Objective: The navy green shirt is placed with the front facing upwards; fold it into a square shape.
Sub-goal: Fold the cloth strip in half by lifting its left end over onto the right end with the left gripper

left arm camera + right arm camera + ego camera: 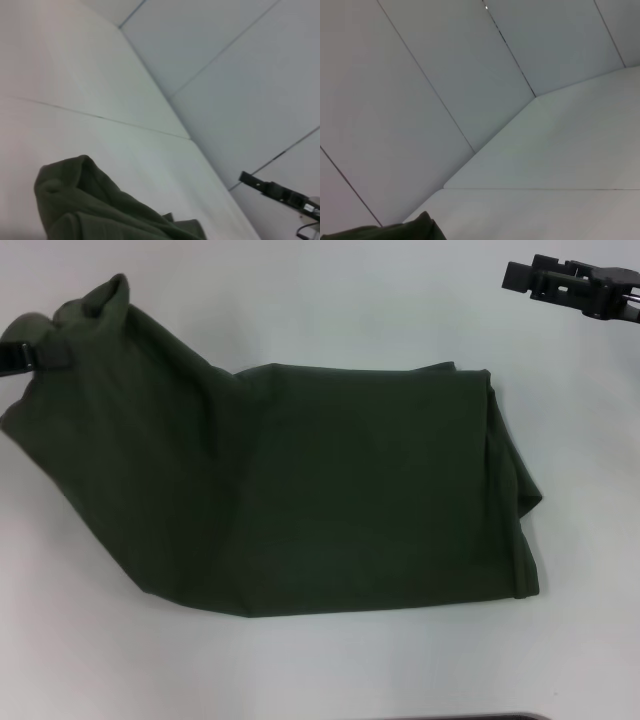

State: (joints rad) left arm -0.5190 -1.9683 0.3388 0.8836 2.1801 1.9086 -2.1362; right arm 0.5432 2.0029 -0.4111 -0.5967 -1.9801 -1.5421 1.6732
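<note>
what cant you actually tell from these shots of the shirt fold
- Head view: the left gripper is cut off by the edge, its fingers buried in the navy green shirt.
- Chest letters and collar: out of sight on the folded shirt.
- Right gripper: too small to tell whether it is open.

The left tool sits at the far left edge of the head view, mostly out of sight, its black fingers closed on a raised bunch of the shirt. The right tool hangs at the upper right, well apart, gripping nothing.
</note>
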